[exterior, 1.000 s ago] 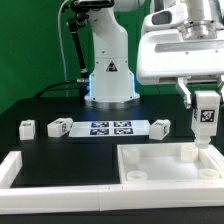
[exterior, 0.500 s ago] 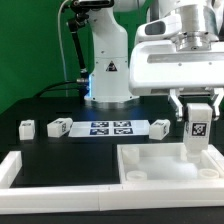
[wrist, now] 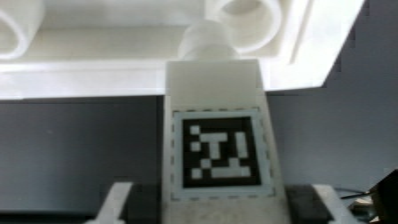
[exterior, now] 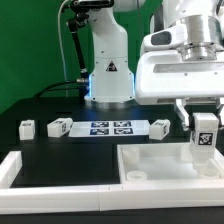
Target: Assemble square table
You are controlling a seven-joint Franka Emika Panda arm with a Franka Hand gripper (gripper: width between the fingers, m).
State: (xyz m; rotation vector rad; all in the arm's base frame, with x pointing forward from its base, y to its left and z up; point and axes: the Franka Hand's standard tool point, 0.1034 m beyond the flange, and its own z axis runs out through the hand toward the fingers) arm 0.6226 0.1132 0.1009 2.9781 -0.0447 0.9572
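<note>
The square table panel (exterior: 160, 170), white with a raised rim, lies at the front on the exterior view's right. My gripper (exterior: 205, 128) is shut on a white leg block (exterior: 205, 135) with a black-white tag and holds it upright over the panel's near right corner. In the wrist view the leg (wrist: 217, 130) fills the middle, gripped between both fingers (wrist: 125, 200), with the panel's corner (wrist: 160, 50) beyond it. Three more leg blocks lie on the table: one (exterior: 27, 127) at the left, one (exterior: 59, 126) beside the marker board, one (exterior: 161, 127) at its right end.
The marker board (exterior: 110, 127) lies in the middle of the black table. A long white border bar (exterior: 50, 180) runs along the front left. The robot base (exterior: 110, 75) stands behind. A green wall closes the back.
The gripper with the leg block came down and moved left, then came further down and slightly right over the panel's near right corner.
</note>
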